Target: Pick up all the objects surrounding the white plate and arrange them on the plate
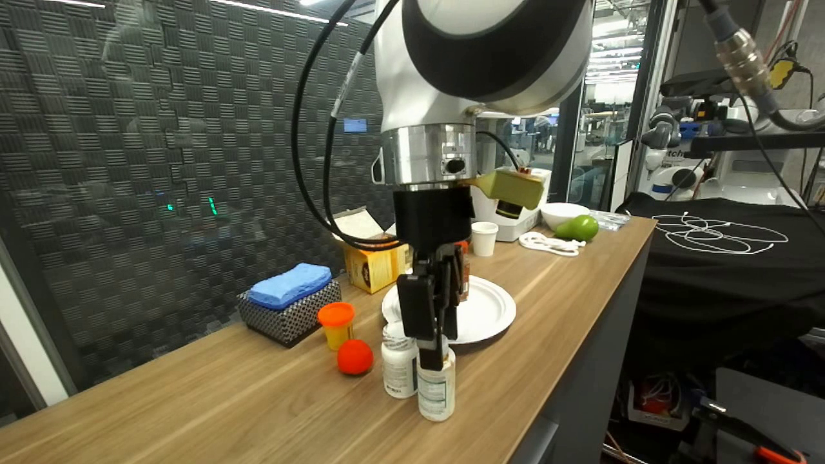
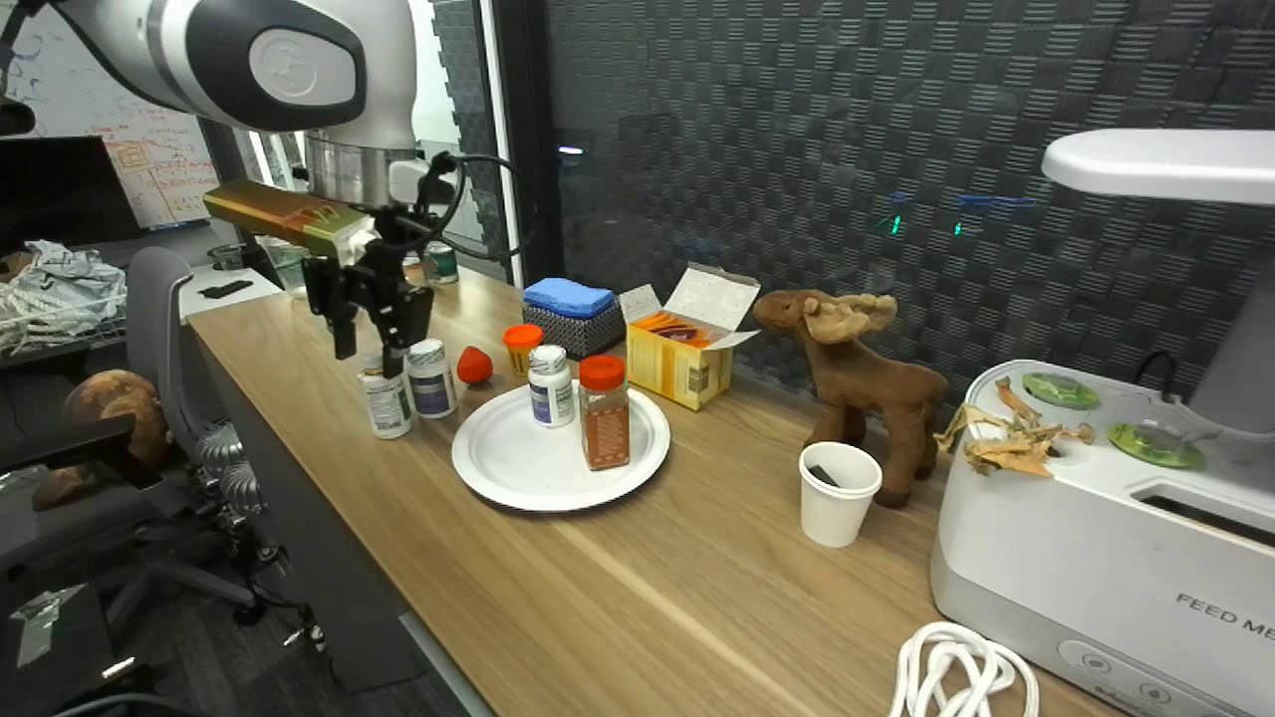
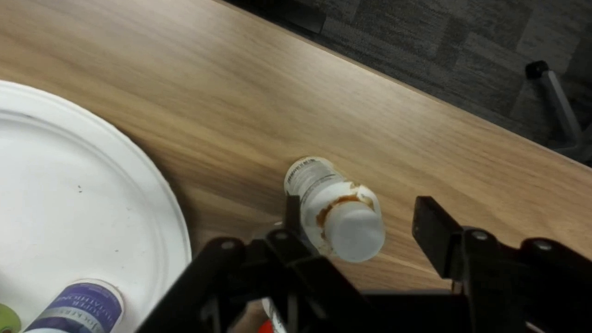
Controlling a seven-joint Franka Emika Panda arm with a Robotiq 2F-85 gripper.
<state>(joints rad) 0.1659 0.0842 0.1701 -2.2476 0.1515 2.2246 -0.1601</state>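
The white plate (image 1: 488,316) lies on the counter and shows in all views (image 2: 498,480) (image 3: 69,166). On it stand a white bottle with a purple label (image 2: 551,388) and a red-capped spice jar (image 2: 606,428). Beside the plate stand a white bottle with green print (image 1: 436,394), a second white bottle (image 2: 431,380), a red ball-like object (image 1: 354,357) and a yellow tub with orange lid (image 1: 336,325). My gripper (image 3: 357,210) is open over the green-print bottle (image 3: 354,231). One finger is close beside that bottle, the other apart from it. The second bottle is mostly hidden in the wrist view.
A yellow open box (image 2: 677,363) and a patterned box with a blue sponge (image 2: 570,297) stand along the glass wall. A plush moose (image 2: 867,388), paper cup (image 2: 837,508), white cable (image 2: 961,667) and white appliance (image 2: 1036,558) stand past the plate. The counter's edge is near the bottles.
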